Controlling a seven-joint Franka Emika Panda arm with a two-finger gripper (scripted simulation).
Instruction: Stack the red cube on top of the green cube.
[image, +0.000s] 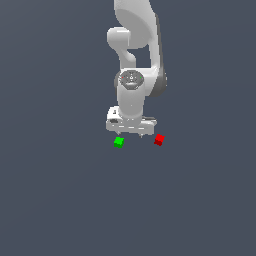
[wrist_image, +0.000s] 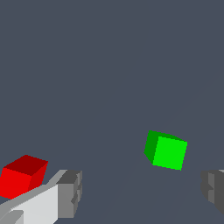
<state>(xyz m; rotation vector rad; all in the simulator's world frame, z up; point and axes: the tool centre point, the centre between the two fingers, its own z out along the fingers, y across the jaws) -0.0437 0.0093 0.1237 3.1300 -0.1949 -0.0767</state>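
While the tool (image: 130, 134) hangs over the table (image: 60, 200) with fingers (wrist_image: 70, 193) spread wide and holding nothing, the red cube (image: 159, 140) and green cube (image: 118, 142) sit apart.

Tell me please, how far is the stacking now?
Nothing looks done yet: the red cube and the green cube sit apart on the floor. In hand: the gripper is low between them, jaws open and empty. Left: grasp the red cube, lift it, and place it on the green one.
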